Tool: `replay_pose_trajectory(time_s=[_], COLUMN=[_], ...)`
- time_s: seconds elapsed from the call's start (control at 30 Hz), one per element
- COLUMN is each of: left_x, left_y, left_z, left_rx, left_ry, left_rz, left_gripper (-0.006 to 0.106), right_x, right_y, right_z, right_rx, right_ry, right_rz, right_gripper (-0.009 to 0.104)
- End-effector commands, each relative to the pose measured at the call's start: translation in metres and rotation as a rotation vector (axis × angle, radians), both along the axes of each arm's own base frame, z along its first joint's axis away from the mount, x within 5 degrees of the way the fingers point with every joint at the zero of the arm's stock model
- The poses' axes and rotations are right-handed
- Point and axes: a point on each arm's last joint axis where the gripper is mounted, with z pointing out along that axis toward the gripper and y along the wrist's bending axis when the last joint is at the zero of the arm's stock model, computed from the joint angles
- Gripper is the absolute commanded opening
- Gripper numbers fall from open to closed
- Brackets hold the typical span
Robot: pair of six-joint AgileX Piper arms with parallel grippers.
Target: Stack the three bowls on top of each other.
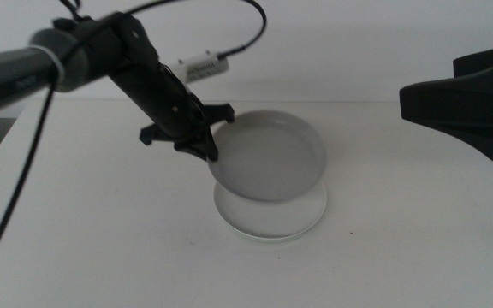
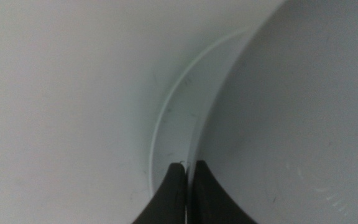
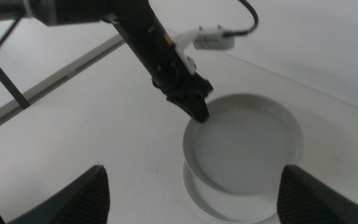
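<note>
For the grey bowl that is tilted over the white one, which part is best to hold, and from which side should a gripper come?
Grip the thin upright rim. The grey bowl is wide and shallow, so only its low wall fits between jaws. The left gripper is shut on the rim at the picture's left, one jaw inside, one outside. The far rim leans over the white bowl; the right gripper waits open.

Setting: robotics lab or test bench. Evidence: plain white counter (image 1: 75, 222) against a bare white wall (image 1: 358, 43), no household furnishings; two dark robot arms, left arm (image 1: 75, 60) reaching in from one side, right arm (image 1: 469, 98) from the other; black cable (image 1: 15, 197) looping down from the left arm; small white sensor module (image 1: 202, 66) clipped near the wrist on its own lead; metal frame rail (image 3: 55, 84) along the counter edge, seen in the right wrist view.
</note>
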Motion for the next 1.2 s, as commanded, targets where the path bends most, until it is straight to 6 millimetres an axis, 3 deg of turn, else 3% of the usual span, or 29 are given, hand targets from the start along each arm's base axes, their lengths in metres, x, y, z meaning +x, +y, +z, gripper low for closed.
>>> replay_pose_trajectory(time_s=[0.0,0.33,0.63,0.8,0.93,1.1,1.17], left_x=[0.001,0.003,0.002,0.001,0.000,0.001,0.005], left_y=[-0.009,-0.016,-0.014,-0.014,-0.014,-0.005,0.006], left_z=[-0.007,-0.030,-0.035,-0.035,-0.028,0.005,0.031], left_rx=[0.000,0.011,0.038,0.043,0.040,0.037,0.037], left_ry=[0.010,0.062,0.081,0.089,0.064,0.017,-0.004], left_rz=[-0.006,-0.017,-0.034,-0.040,-0.066,-0.076,-0.083], left_gripper=[-0.002,-0.002,0.004,0.023,0.054,0.093,0.094], right_x=[0.000,0.000,0.000,0.000,0.000,0.000,0.000], right_y=[0.000,0.000,0.000,0.000,0.000,0.000,0.000], right_z=[0.000,0.000,0.000,0.000,0.000,0.000,0.000], right_rx=[0.002,0.002,0.002,0.002,0.002,0.002,0.002], right_ry=[-0.008,-0.008,-0.008,-0.008,-0.008,-0.008,-0.008], right_rz=[-0.003,-0.003,-0.003,-0.003,-0.003,-0.003,-0.003], right_gripper=[0.093,0.093,0.093,0.093,0.093,0.093,0.093])
